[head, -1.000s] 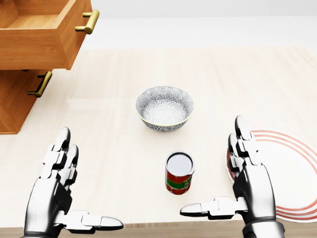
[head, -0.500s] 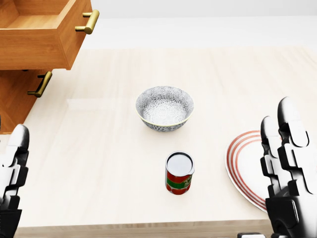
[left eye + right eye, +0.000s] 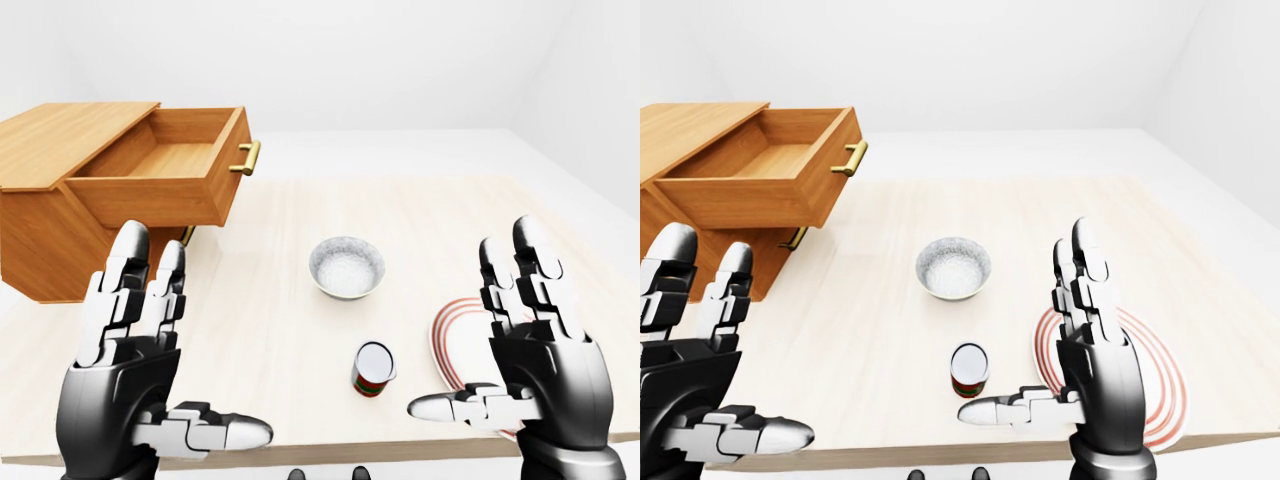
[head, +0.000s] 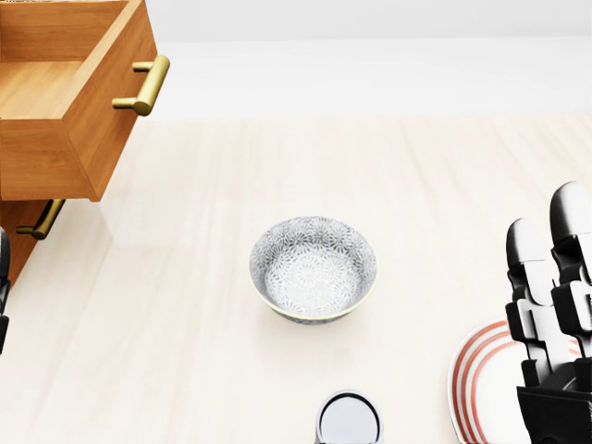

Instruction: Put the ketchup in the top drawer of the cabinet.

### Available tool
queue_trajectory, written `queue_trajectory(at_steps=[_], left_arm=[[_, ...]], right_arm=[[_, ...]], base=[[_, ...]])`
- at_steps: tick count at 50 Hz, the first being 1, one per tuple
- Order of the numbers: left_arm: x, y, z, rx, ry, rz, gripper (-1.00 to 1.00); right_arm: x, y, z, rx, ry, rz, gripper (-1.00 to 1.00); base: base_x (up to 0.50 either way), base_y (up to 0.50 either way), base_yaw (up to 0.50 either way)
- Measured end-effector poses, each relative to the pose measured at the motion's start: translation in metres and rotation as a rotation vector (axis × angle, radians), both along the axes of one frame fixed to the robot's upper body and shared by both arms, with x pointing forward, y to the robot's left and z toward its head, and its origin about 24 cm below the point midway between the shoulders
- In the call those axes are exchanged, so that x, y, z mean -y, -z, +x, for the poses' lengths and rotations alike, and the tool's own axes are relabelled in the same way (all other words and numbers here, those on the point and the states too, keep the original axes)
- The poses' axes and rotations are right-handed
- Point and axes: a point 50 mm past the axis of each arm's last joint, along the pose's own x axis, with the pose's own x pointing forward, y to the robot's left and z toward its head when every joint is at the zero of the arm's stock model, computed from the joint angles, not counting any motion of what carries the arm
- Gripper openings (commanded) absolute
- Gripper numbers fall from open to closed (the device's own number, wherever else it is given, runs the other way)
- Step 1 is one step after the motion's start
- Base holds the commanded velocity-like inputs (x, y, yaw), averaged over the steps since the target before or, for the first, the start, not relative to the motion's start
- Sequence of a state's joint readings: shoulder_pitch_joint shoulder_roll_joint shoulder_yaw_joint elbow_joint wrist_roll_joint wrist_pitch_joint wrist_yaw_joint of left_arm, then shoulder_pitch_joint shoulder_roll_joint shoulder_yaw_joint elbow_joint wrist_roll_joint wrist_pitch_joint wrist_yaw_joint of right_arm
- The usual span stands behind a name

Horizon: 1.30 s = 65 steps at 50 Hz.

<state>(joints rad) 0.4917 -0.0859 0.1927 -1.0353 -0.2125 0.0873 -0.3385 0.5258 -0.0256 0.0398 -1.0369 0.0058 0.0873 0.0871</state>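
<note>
The ketchup [image 3: 373,368] is a small red container with a white top, standing upright near the table's lower edge in the left-eye view. In the head view only its top [image 4: 348,421] shows at the bottom edge. The wooden cabinet [image 3: 50,150] stands at the upper left with its top drawer [image 3: 165,170] pulled out and nothing showing inside it. My left hand [image 3: 195,340] hovers open at the lower left, well left of the ketchup. My right hand [image 3: 470,320] hovers open just right of it, thumb pointing toward it. Neither hand touches anything.
A patterned grey bowl [image 4: 313,268] sits mid-table above the ketchup. A white plate with red rings [image 3: 450,335] lies at the right, partly behind my right hand. A second, closed drawer with a brass handle [image 4: 39,222] sits under the open one.
The head view has shifted: bowl, ketchup and plate slid down the picture and look larger, so the camera moved. My hands rose and spread apart; the left one is almost out of the head view.
</note>
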Motion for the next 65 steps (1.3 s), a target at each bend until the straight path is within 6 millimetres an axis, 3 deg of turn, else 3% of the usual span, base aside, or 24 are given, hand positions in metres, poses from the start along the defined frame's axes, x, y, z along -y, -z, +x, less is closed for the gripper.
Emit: queue_trajectory(at_steps=[21, 30, 65], left_arm=[[-0.0004, -0.0015, -0.0018, 0.007, 0.0, 0.003, 1.0], [-0.0009, -0.0022, -0.0018, 0.012, -0.002, 0.003, 1.0], [-0.0034, -0.0048, -0.0013, 0.031, -0.01, -0.001, 1.0]], right_arm=[[-0.0006, -0.0007, -0.0016, 0.0, -0.005, 0.003, 1.0], [0.0004, -0.0017, -0.0013, 0.007, 0.003, 0.006, 1.0], [-0.0002, -0.0022, -0.0008, 0.01, 0.028, -0.035, 1.0]], base=[[0.49, 0.0, 0.0], [0.0, 0.0, 0.0], [0.0, 0.49, 0.0]])
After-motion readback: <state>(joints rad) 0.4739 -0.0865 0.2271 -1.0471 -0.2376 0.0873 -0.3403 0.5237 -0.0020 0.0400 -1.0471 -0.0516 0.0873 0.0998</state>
